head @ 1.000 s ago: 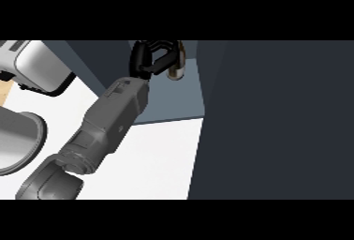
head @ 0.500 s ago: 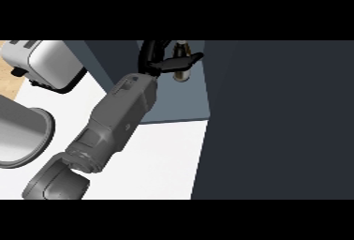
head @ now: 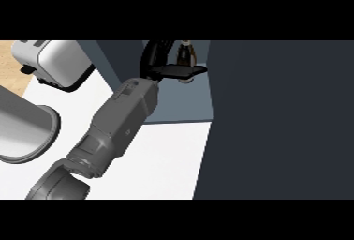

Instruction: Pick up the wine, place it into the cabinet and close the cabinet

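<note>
Left hand [head: 166,70] at 12 o'clock, fingers open beside the wine [head: 185,52]. The bottle stands inside the cabinet [head: 180,105] opening, partly hidden. Door [head: 276,117] open, at 3 o'clock. Right hand not seen. Assessment: glass, rigid, weighty, smooth, breakable. Grip belongs at mid-body, bottle kept upright.

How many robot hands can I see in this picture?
1. The left hand is at the top centre, open beside the wine bottle at the cabinet. The other hand is out of view.
</note>
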Robot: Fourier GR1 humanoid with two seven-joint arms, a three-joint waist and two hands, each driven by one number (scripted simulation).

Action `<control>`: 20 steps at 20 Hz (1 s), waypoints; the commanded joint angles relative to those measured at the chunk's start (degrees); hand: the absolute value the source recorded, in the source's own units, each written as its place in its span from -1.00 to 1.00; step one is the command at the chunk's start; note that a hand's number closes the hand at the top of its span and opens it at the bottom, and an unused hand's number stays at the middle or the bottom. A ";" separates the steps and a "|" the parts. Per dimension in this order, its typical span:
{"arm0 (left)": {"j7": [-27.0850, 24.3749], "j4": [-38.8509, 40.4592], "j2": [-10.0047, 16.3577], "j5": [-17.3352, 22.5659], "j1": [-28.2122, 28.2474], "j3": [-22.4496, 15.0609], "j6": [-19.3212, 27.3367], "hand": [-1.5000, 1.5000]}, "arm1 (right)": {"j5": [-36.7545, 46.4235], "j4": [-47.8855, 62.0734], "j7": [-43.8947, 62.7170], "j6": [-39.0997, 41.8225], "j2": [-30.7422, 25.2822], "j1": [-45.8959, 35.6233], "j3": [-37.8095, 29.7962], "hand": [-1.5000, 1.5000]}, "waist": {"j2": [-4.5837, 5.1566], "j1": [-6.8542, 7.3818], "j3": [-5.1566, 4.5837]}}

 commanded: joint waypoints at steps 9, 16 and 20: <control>2.11 -17.64 -0.06 5.90 16.59 -9.61 -3.93 -1.00 | -1.19 -12.38 7.58 -2.45 -0.40 2.67 0.28 -1.00 | -0.84 2.17 -0.05; 4.36 -31.27 0.28 4.58 29.70 -14.42 -1.99 -1.00 | -1.67 -11.60 5.82 -1.73 -1.15 3.72 -1.19 -1.00 | -0.61 2.97 0.02; 6.43 -39.92 2.17 4.16 36.63 -16.71 -0.73 -1.00 | -2.76 -14.66 8.05 -2.36 -2.43 4.02 -2.81 -1.00 | -0.66 3.20 -0.01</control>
